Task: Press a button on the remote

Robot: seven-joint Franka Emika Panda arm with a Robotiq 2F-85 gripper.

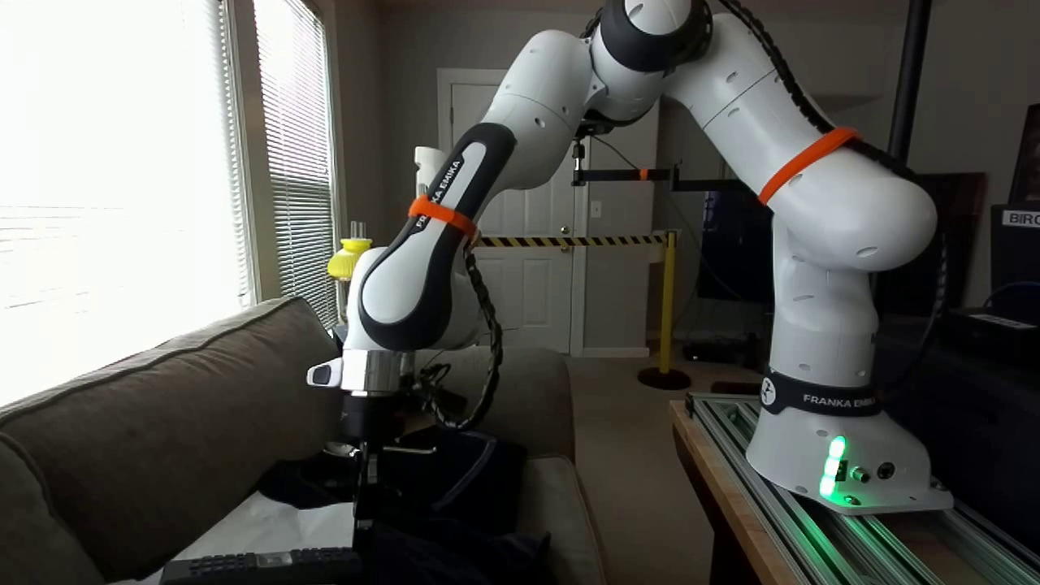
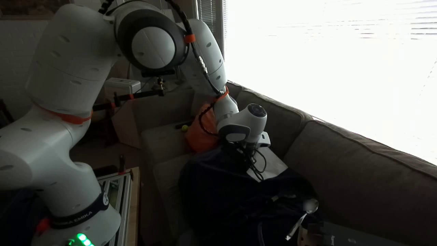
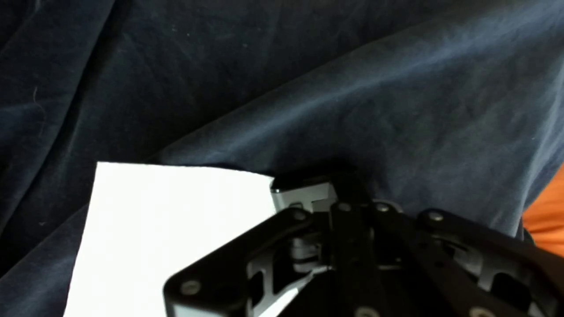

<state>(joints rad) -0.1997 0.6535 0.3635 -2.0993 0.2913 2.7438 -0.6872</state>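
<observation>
Wrist view: the hand (image 3: 354, 191) points at dark cloth (image 3: 246, 88), its two fingers (image 3: 352, 246) drawn together, one close against the other. Just left of the fingertips in this view sits a grey and black piece (image 3: 302, 196); the hand covers most of it, so I cannot tell whether it belongs to the remote. White paper (image 3: 167, 237) spreads to the left of the hand, its edge running up to that piece. An orange item (image 3: 548, 215) shows well to the right of the hand.

In an exterior view the remote (image 1: 244, 567) lies low and to the left of the hand, partly cut off by the bottom of the frame, with its keys and a pale display showing. Its right end meets the line of the fingertips; whether they touch, I cannot tell. The sofa backrest (image 1: 187, 406) rises left of the hand there.

In an exterior view the arm (image 2: 235, 131) and cables (image 2: 246, 153) hide the hand, and a silver spoon (image 2: 296, 227) lies well apart from it.
</observation>
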